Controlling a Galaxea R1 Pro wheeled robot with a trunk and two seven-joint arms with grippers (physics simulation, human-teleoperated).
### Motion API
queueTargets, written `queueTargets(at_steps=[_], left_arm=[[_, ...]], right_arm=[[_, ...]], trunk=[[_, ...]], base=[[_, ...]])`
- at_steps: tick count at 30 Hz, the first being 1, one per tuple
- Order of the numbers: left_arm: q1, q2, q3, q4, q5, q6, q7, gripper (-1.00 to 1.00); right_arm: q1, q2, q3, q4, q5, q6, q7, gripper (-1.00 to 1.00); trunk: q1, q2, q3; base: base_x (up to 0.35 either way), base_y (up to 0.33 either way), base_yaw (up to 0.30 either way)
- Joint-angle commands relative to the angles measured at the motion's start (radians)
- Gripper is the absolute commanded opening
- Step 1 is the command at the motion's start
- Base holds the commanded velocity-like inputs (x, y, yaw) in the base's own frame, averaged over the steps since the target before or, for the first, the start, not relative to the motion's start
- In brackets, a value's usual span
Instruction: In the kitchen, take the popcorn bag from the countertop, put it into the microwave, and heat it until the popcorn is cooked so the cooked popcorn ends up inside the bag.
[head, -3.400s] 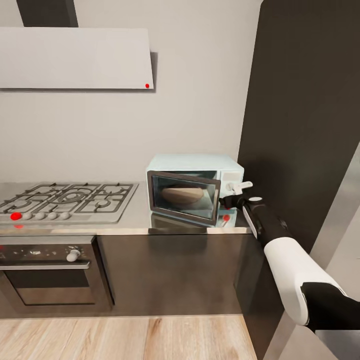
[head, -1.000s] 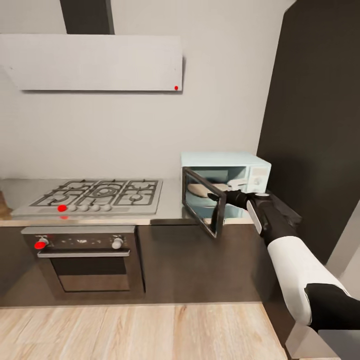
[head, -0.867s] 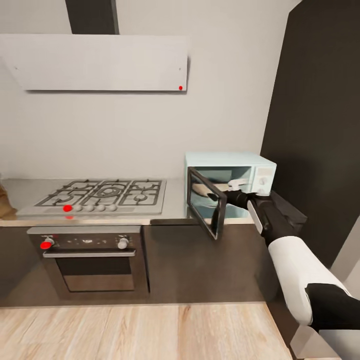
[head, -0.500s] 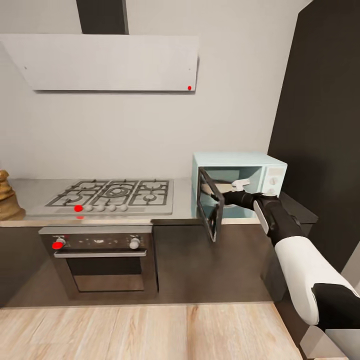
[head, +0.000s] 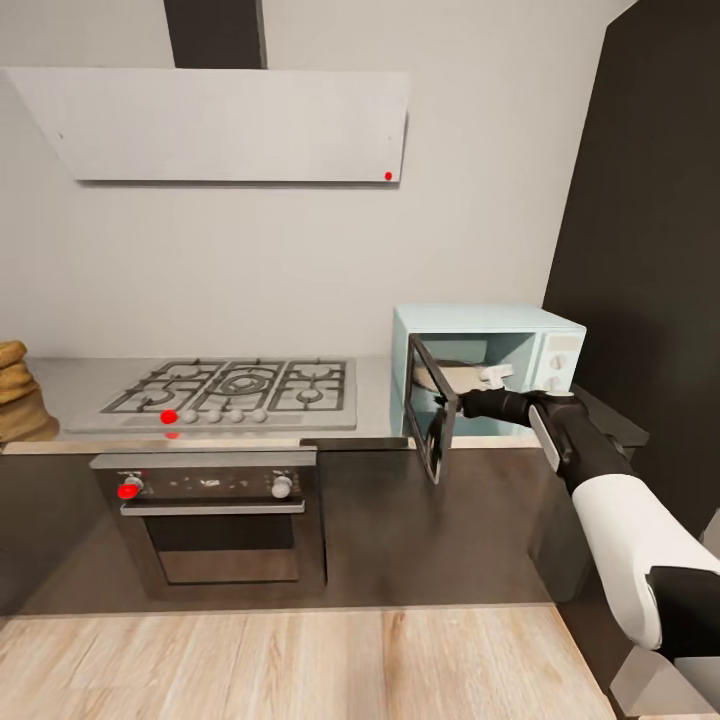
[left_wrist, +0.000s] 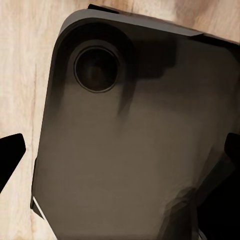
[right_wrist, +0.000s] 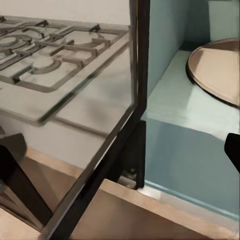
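At the microwave (head: 490, 375) on the tabletop (head: 375, 415), the right claw (head: 470, 403) reaches past the glass door's (head: 432, 420) free edge, apparently to swing it; its spread cannot be told. A tan rounded shape, the turntable plate (head: 455, 374), sits inside the pale-blue cavity, right of the hob (head: 230, 392)

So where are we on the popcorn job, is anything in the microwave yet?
Done: the pale-blue boxy microwave has its dark-framed glass door swung wide open. In hand: the right gripper is at the door's free edge, fingers spread. Inside I see a round tan turntable plate, no bag. Left: what looks like the mustard-tan burlap popcorn bag sits far along the grey countertop; fetch, load, shut, heat.
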Motion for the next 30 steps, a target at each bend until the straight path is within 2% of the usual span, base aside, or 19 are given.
queueTargets(at_steps=[1,7,9,10,12,13,17,23,26,30], left_arm=[[0.000,0.000,0.000,-0.001,0.007,-0.002,-0.001,1.00],[0.000,0.000,-0.002,-0.001,0.007,-0.002,-0.001,1.00],[0.000,0.000,-0.002,-0.001,0.007,-0.002,-0.001,1.00],[0.000,0.000,-0.002,-0.001,0.007,-0.002,-0.001,1.00],[-0.001,0.000,-0.002,-0.001,0.007,-0.002,-0.001,1.00],[0.000,0.000,-0.002,-0.001,0.007,-0.002,-0.001,1.00],[0.000,0.000,-0.002,-0.001,0.007,-0.002,-0.001,1.00],[0.000,-0.001,-0.001,-0.001,0.007,-0.002,-0.001,1.00],[0.000,-0.001,0.002,-0.001,0.007,-0.002,-0.001,1.00],[0.000,-0.003,0.004,-0.001,0.007,-0.003,-0.001,1.00]], right_arm=[[-0.001,-0.002,-0.002,-0.001,0.006,0.004,0.006,1.00],[-0.001,-0.008,-0.003,0.000,0.004,0.003,-0.001,1.00],[-0.001,-0.024,-0.004,0.000,0.004,0.003,-0.006,1.00],[-0.001,-0.053,-0.004,0.001,0.004,0.003,-0.012,1.00],[-0.001,-0.076,-0.005,0.001,0.004,0.002,-0.022,1.00],[-0.001,-0.096,-0.005,0.001,0.004,0.002,-0.040,1.00],[-0.001,-0.133,-0.005,0.001,0.003,0.003,-0.066,1.00],[-0.001,-0.162,-0.005,0.003,0.001,0.006,-0.071,1.00],[-0.001,-0.175,-0.005,0.059,0.001,0.006,-0.081,1.00],[-0.001,-0.182,-0.005,0.187,0.002,-0.007,-0.146,1.00]], trunk=[[0.000,-0.001,-0.001],[0.000,-0.001,-0.001],[0.000,-0.001,-0.001],[0.000,-0.001,-0.001],[0.000,-0.001,-0.001],[0.000,-0.001,-0.001],[0.000,-0.001,-0.001],[0.000,-0.001,-0.001],[0.000,-0.001,-0.001],[0.000,-0.001,-0.001]], base=[[0.000,0.008,0.000],[0.000,0.001,0.000],[0.000,0.000,0.000],[0.000,0.000,0.000],[0.000,0.000,0.000],[0.000,0.000,0.000],[0.000,0.000,0.000],[-0.015,0.000,0.000],[-0.238,0.000,0.000],[-0.328,0.000,0.000]])
